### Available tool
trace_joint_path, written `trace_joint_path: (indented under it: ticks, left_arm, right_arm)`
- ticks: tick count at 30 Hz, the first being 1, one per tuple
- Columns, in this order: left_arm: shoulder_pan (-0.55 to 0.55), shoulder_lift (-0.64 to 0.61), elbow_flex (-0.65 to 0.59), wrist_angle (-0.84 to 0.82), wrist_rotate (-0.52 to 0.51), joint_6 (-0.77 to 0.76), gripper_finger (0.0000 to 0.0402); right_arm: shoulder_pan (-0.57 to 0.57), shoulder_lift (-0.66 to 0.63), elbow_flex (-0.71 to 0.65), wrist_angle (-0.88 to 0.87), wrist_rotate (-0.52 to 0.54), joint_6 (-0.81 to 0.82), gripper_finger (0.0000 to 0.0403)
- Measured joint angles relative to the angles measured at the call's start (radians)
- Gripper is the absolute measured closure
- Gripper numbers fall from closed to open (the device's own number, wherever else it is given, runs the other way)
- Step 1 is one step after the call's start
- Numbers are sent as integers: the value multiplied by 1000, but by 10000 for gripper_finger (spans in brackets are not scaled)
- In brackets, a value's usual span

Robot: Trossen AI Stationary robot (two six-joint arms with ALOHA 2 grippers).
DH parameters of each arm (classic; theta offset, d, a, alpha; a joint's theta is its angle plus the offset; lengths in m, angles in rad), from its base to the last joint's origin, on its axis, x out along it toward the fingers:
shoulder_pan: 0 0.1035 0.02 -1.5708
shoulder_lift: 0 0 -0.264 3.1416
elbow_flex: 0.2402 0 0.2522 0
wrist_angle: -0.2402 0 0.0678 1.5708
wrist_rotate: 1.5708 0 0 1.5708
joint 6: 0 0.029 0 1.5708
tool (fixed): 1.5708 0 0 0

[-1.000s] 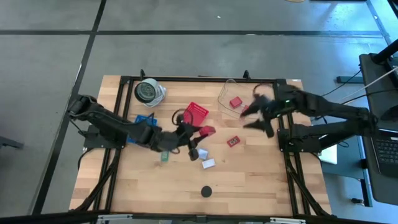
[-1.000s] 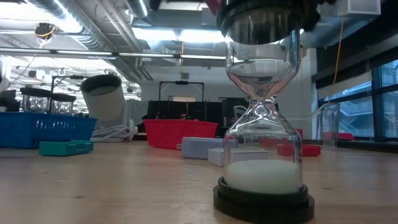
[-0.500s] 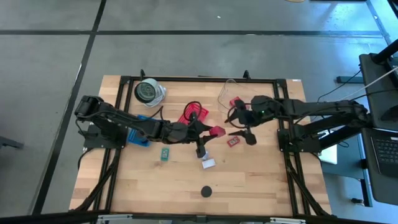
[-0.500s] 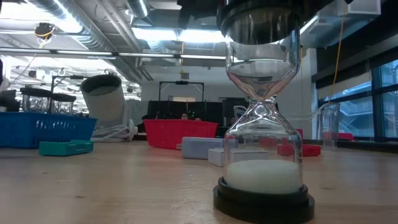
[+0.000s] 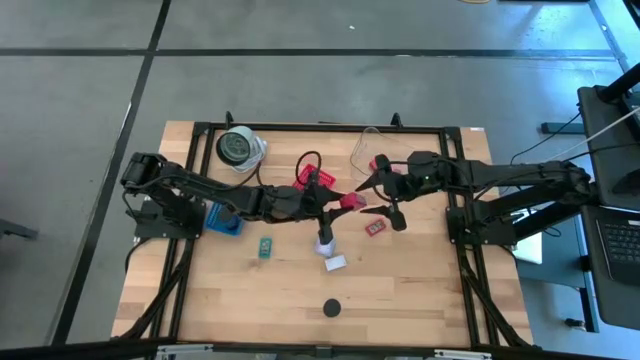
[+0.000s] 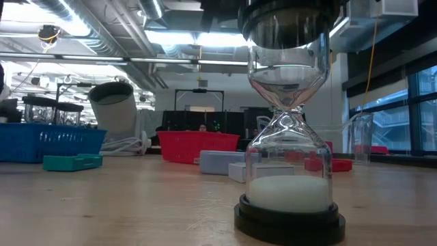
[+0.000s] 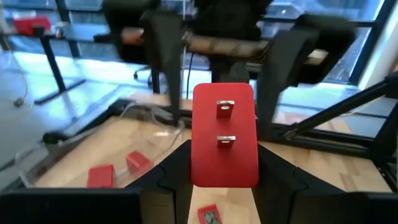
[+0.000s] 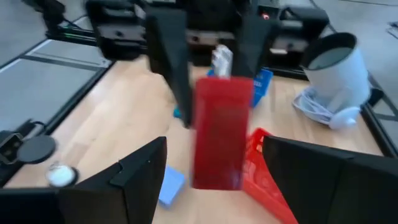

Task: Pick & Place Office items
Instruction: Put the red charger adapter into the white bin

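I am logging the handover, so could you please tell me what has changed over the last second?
The left gripper, shut on the red block, carried it rightward. The open right gripper swung in leftward to meet it. The hourglass and teal piece stayed put.

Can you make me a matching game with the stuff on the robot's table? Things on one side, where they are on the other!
Things:
1. red block
2. black disc
3. teal piece
4. red mesh basket

Places:
A. lying alone near the front edge of the table
B. behind the left arm, partly hidden
C. held up in the left gripper
D. on the wood, on the near side of the left arm

Pairs: 1-C, 2-A, 3-D, 4-B
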Motion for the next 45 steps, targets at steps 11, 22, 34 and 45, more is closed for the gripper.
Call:
trace_joint_path:
  ticks: [11, 22, 34, 45]
  left_arm:
    - [0, 0, 0, 19, 21, 44, 278]
    - [-1, 0, -1, 51, 13, 86, 277]
    - [-1, -1, -1, 55, 15, 91, 220]
    - [-2, -2, 0, -187, -126, 16, 140]
  right_arm:
    - [0, 10, 0, 34, 9, 78, 152]
    - [1, 8, 0, 41, -7, 169, 281]
    - [-1, 9, 0, 47, 2, 179, 281]
    - [-138, 2, 180, -398, 157, 82, 281]
